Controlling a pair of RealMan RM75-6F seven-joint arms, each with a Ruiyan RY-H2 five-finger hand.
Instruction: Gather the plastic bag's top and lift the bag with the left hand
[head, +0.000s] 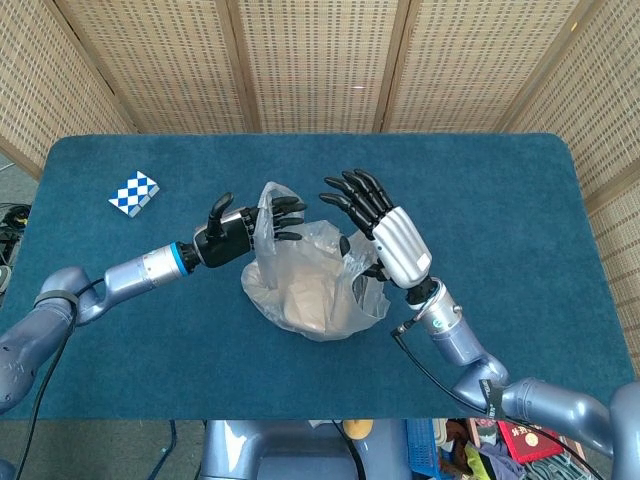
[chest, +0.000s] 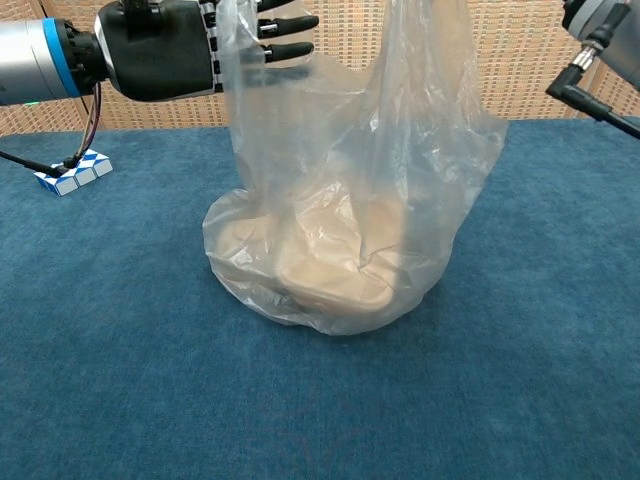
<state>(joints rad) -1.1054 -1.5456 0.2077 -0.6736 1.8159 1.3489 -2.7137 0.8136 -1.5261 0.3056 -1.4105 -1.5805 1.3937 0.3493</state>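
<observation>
While the checkered block (head: 134, 191) sits well apart at the far left of the table (head: 520, 190) and plays no part, your left hand (head: 232, 237) has its fingers (head: 287, 210) threaded through the left handle loop of the plastic bag (head: 315, 280). They are extended and spread, not closed on the film, so the loop is hooked, not gripped. That placement suits gathering: the loop rides on the fingers, ready to be drawn toward the other side.

The bag rests on the table at centre, its pale contents (chest: 330, 275) slumped at the bottom and its top held upright. In the chest view the film rises out of frame on the right.

Your right hand (head: 385, 232) is at the bag's right side with fingers half-curled; the thumb appears to prop the right handle, though I cannot confirm contact. I judge this support keeps the mouth up until your left hand closes.
</observation>
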